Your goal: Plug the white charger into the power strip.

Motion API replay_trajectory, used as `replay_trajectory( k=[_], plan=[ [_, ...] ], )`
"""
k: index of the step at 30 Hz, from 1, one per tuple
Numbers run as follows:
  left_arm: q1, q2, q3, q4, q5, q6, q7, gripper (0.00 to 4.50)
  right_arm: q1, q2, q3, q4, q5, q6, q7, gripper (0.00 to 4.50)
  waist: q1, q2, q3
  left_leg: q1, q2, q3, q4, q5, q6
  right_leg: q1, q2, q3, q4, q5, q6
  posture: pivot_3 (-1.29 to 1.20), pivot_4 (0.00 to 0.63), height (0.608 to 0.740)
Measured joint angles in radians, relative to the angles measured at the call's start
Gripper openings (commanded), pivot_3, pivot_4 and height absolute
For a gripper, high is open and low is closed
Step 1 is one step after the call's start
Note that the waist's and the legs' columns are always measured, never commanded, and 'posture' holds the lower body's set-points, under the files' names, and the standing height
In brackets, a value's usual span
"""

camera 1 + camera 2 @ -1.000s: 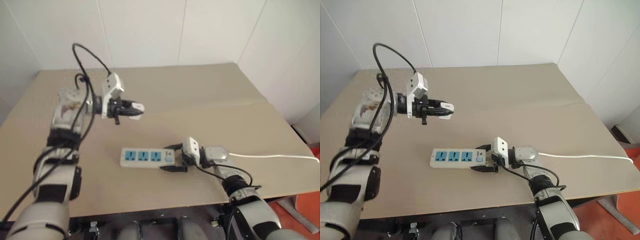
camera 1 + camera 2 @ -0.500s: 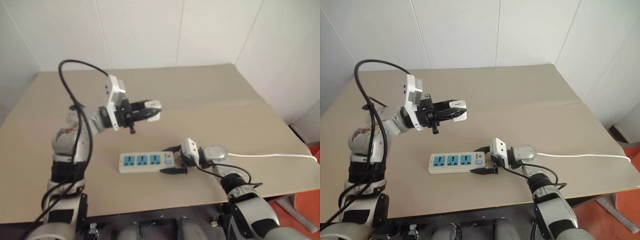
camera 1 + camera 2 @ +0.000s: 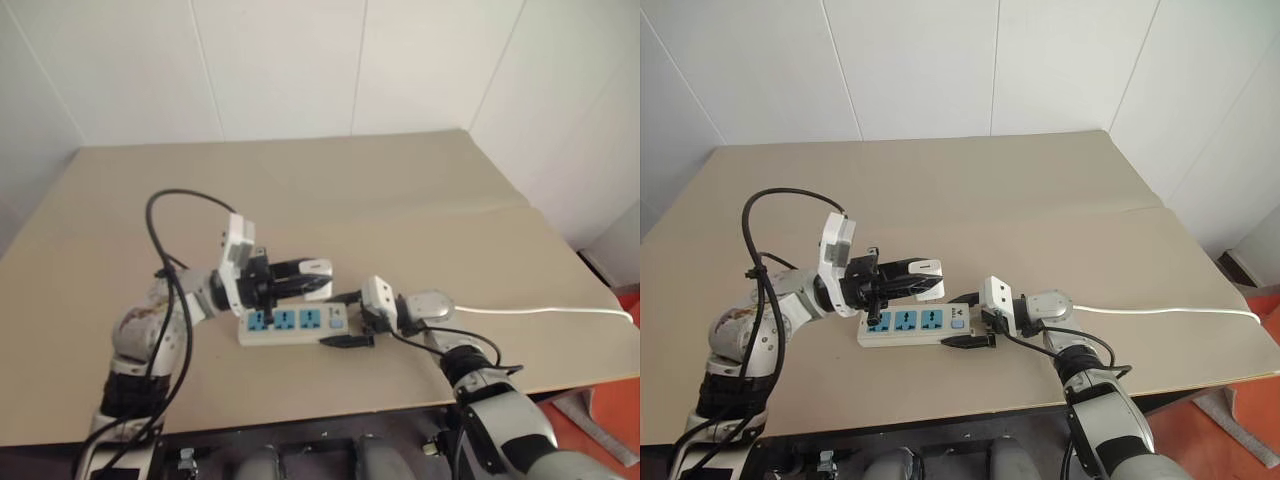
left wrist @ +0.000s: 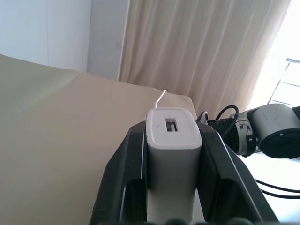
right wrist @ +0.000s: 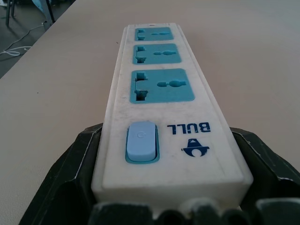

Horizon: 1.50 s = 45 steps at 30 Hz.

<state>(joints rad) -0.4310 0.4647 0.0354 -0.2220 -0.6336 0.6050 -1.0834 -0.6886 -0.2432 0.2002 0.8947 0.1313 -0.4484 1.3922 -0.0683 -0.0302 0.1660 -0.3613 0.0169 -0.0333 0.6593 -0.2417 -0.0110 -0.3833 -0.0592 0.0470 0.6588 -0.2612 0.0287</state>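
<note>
The white charger (image 3: 314,268) is pinched between the black fingers of my left gripper (image 3: 922,278), which is shut on it and points level toward the right. In the left wrist view the charger (image 4: 172,145) shows its slotted end face between the two fingers. It hovers just above the sockets of the power strip (image 3: 288,322), a white bar with three blue sockets lying flat on the table. My right gripper (image 3: 962,320) is shut on the strip's switch end, a finger on each long side. In the right wrist view the power strip (image 5: 161,98) runs away from the fingers.
The strip's thin white cable (image 3: 550,311) runs off to the right across the tan table (image 3: 400,190). A seam crosses the tabletop at the right. White walls stand behind the table, and its front edge lies close below the strip.
My left arm has come toward me with the charger, from over the table's left part to above the strip. The right gripper and the strip have stayed put.
</note>
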Motion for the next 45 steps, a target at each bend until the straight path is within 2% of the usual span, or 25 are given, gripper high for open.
replay_trajectory(
  k=[9, 19, 45],
  plan=[
    [0.027, -0.003, -0.102, 0.126, 0.121, -0.193, -0.059, 1.01, -0.001, -0.003, 0.001, 0.001, 0.000, -0.001, 0.000, 3.44, 0.002, 0.001, 0.000, 0.000, 0.000, 0.004, 0.000, 0.000, 0.000, 0.000, 0.000, 0.000, -0.001, 0.000, 0.000, 0.00, 0.150, 0.740],
    [0.029, -0.023, -0.171, 0.242, 0.185, -0.340, -0.137, 1.01, -0.005, -0.006, 0.007, 0.001, 0.000, 0.000, -0.002, 3.44, 0.001, 0.001, -0.001, -0.001, 0.000, 0.005, 0.000, 0.000, 0.000, 0.000, 0.000, 0.000, -0.001, 0.000, 0.000, 0.00, 0.150, 0.740],
    [0.010, -0.019, -0.169, 0.339, 0.202, -0.382, -0.158, 1.01, -0.005, -0.007, 0.009, 0.001, 0.000, 0.000, -0.004, 3.44, 0.001, 0.001, -0.001, -0.001, 0.000, 0.004, 0.000, 0.000, 0.000, 0.000, 0.000, 0.000, -0.002, 0.000, 0.000, 0.00, 0.150, 0.740]
  ],
)
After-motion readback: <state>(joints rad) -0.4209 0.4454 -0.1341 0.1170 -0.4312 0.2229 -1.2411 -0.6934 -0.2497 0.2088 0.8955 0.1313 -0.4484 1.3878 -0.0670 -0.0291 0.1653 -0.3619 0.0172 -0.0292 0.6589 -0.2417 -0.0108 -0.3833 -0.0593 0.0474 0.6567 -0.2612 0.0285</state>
